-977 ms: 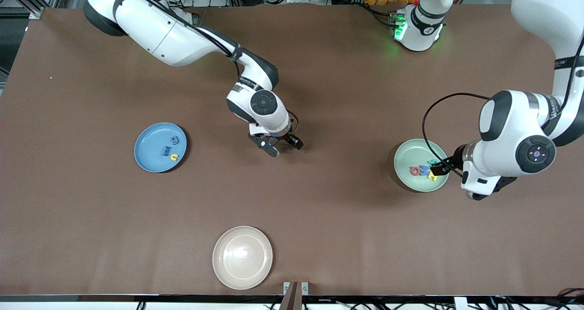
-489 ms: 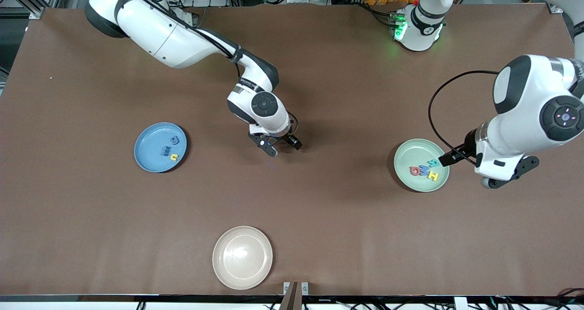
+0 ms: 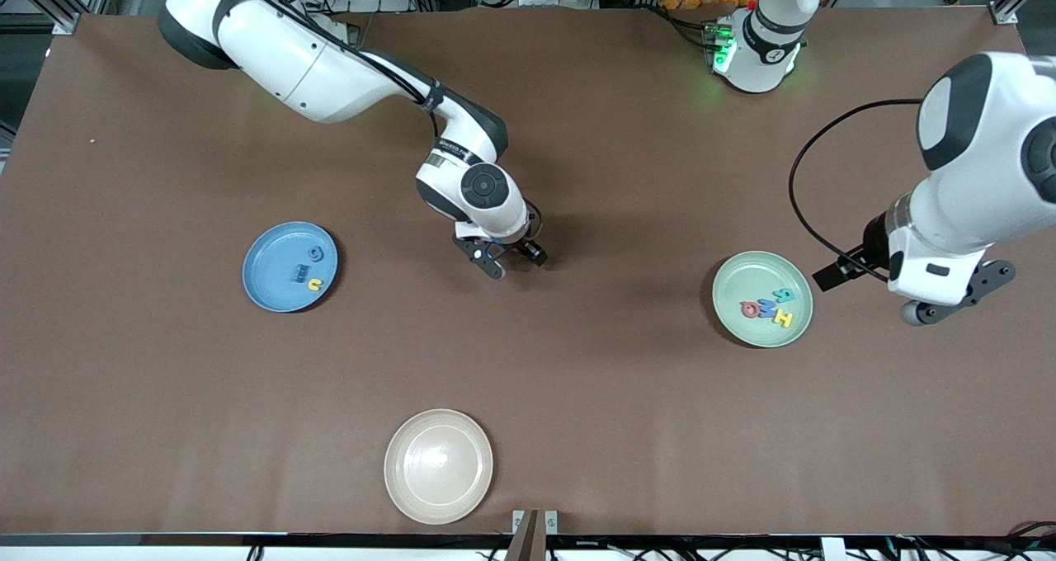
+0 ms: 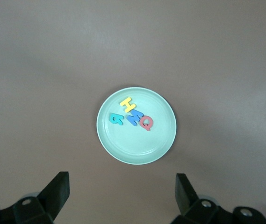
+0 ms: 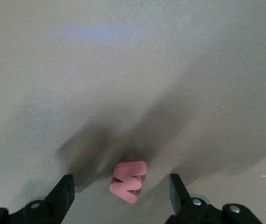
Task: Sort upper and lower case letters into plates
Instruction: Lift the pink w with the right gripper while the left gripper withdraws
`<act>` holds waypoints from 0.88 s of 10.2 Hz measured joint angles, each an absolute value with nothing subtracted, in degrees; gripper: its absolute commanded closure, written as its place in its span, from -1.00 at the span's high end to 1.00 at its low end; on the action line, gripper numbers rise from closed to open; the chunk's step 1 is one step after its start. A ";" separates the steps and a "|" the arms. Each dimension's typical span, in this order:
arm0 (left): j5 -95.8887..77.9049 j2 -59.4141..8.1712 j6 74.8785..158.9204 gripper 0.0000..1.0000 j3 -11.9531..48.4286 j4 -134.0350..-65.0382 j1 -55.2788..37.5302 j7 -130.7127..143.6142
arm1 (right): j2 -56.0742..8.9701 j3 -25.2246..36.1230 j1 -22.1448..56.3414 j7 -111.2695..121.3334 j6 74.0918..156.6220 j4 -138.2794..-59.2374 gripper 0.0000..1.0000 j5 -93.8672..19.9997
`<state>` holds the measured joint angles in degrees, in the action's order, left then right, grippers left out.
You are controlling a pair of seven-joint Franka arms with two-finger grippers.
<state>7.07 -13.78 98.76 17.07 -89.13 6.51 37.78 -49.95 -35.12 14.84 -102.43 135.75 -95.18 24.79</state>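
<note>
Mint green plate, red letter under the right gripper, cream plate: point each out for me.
mint green plate [image 3: 737, 320]: front view, bare rim.
red letter [image 5: 128, 181]: right wrist view, its middle.
cream plate [image 3: 438, 465]: front view, bare centre.

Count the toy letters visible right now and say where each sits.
8. Four in the mint green plate: yellow H, blue M, red Q, teal R. Three in the light blue plate. One pink letter on the table under the right tool.
</note>
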 measured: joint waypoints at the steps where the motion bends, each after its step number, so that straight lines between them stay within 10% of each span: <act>1: 7.07 -12.44 98.65 1.00 16.93 -89.10 6.69 35.49 | -49.97 -35.12 14.86 -102.67 135.65 -95.20 0.62 24.79; 9: 7.06 -3.57 93.42 1.00 13.71 -89.11 8.87 16.59 | -49.76 -35.30 14.74 -102.97 132.24 -94.44 0.63 24.79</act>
<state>7.06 -3.57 93.42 13.71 -89.11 8.87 16.59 -49.76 -35.30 14.74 -102.97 132.24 -94.44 24.79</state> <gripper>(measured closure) 0.000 0.189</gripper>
